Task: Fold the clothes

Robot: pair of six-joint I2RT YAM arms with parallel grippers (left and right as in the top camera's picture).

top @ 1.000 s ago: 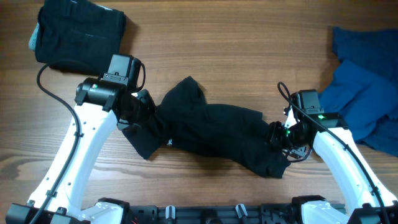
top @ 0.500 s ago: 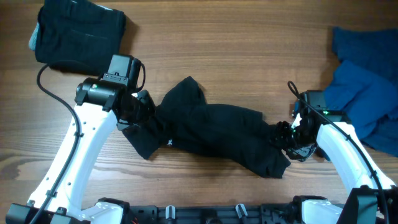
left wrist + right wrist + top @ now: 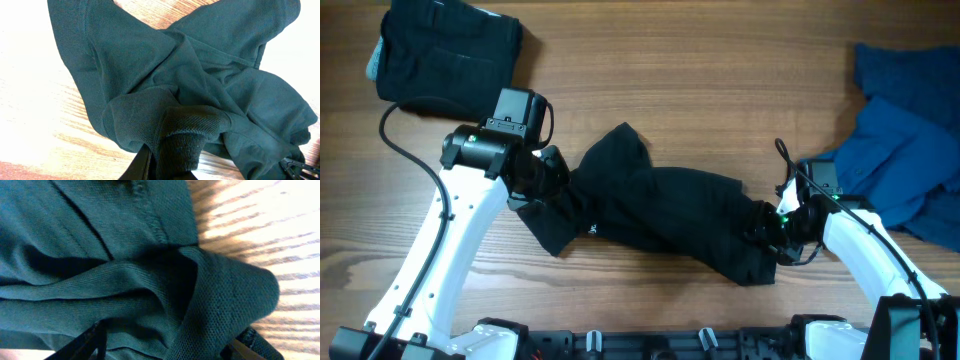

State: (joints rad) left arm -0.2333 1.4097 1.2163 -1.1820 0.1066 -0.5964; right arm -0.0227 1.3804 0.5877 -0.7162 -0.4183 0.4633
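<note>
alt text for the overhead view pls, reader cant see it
A crumpled dark garment lies stretched across a wooden table, with the left gripper at its left end and the right gripper at its right end. A folded dark pile sits at the far left corner and a loose blue garment lies at the right edge.

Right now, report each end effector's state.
Left end effector: closed on the dark shirt.
Right end effector: fingers straddle a shirt fold; open, not yet clamped.
</note>
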